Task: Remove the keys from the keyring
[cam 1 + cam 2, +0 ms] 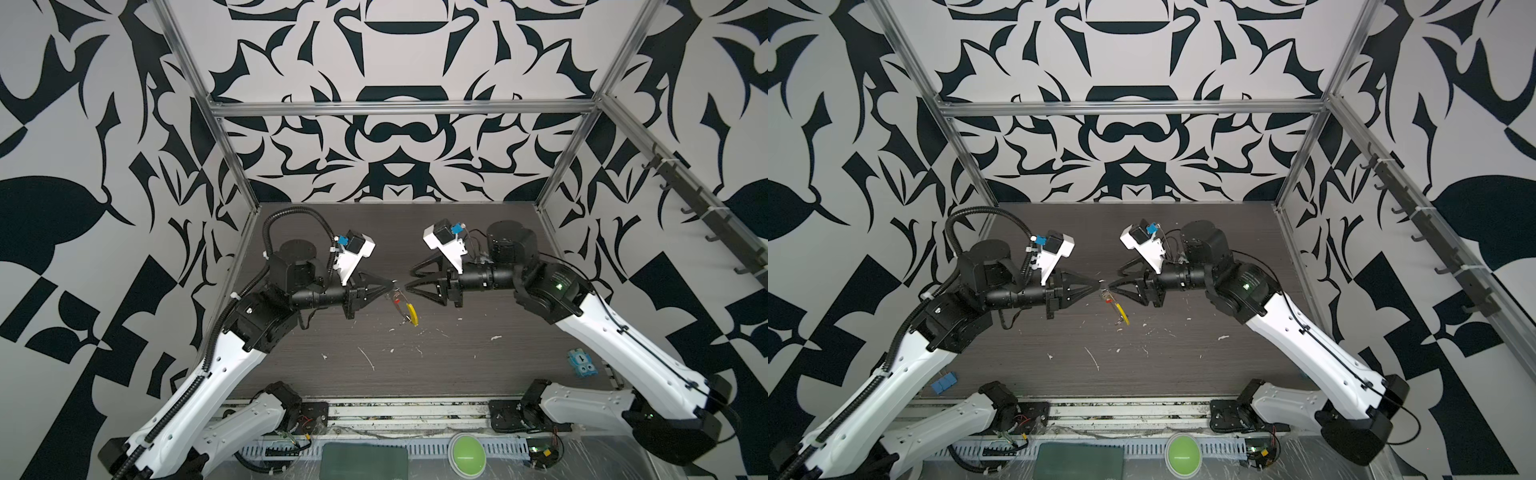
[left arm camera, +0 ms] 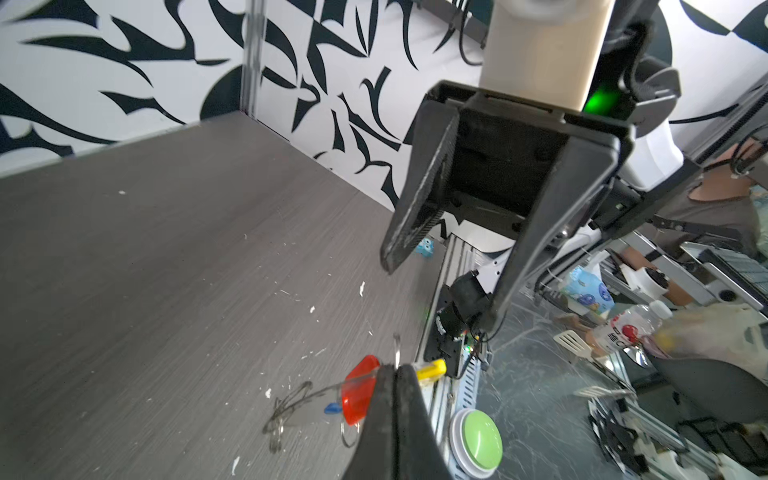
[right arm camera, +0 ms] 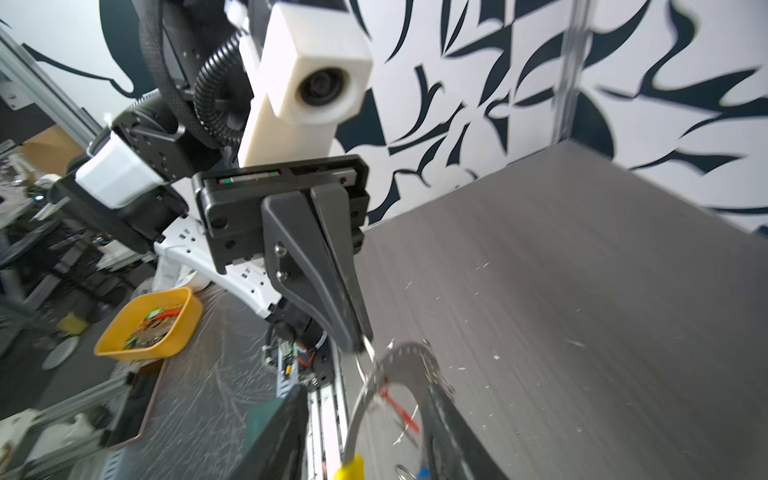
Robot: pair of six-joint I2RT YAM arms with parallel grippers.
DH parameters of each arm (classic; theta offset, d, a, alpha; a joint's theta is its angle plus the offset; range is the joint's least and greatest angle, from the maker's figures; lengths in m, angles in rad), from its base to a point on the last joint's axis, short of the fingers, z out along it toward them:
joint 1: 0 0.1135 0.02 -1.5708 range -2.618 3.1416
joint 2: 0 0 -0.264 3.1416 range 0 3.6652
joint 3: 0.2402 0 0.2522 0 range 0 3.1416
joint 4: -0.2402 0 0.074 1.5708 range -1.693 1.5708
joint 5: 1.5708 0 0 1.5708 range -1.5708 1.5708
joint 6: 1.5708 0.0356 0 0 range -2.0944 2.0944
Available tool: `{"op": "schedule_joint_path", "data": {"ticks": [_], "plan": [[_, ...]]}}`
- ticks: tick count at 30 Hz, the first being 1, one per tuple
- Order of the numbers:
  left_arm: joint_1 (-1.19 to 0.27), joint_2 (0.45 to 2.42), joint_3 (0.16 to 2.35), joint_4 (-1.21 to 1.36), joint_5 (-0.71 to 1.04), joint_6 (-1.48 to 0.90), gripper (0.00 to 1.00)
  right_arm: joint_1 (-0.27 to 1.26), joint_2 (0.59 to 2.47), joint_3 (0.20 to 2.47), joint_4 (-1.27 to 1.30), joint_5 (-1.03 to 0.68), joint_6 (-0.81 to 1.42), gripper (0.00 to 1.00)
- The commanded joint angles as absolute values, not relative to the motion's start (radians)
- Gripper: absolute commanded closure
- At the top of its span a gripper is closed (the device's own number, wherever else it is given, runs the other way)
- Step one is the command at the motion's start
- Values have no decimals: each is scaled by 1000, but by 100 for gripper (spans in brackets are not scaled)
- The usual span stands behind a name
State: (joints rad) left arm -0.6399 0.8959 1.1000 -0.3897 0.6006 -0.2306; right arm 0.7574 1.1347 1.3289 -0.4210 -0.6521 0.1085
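The keyring (image 1: 411,313) hangs over the middle of the table, a thin grey loop with a yellow sleeve (image 1: 1123,313). My left gripper (image 1: 392,284) is shut on its top end, with wire poking out between the jaws (image 2: 397,347). The red-headed key (image 2: 359,390) and the small blue-headed key (image 2: 332,408) dangle on the ring just below that grip. My right gripper (image 1: 409,279) faces the left one and is open. In the right wrist view the notched ring (image 3: 405,353) and the red key (image 3: 399,409) lie between its spread fingers (image 3: 449,428).
A light-blue block (image 1: 582,362) lies at the table's right front, and blue blocks (image 1: 944,384) show at the left front. White scraps (image 1: 368,357) litter the dark table. A green button (image 1: 467,455) sits off the front edge. A yellow bin (image 3: 149,324) stands off the table.
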Motion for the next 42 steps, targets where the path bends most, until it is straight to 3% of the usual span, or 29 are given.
{"op": "schedule_joint_path", "data": {"ticks": [1,9,18,24,34,42], "plan": [[-641,853,1081,-242,490,-293,100,766,1098,1275,-278,-578,138,50],[-643,854,1083,-223,412,-350,100,832,1089,1175,-191,-455,121,42],[-643,845,1062,-212,400,-362,100,877,1160,1194,-201,-387,93,44],[-643,838,1058,-209,369,-364,100,892,1188,1217,-234,-361,68,58],[-644,850,1064,-239,320,-368,100,902,1214,1261,-268,-363,61,100],[-652,849,1058,-244,273,-364,100,917,1226,1286,-272,-354,80,100]]}}
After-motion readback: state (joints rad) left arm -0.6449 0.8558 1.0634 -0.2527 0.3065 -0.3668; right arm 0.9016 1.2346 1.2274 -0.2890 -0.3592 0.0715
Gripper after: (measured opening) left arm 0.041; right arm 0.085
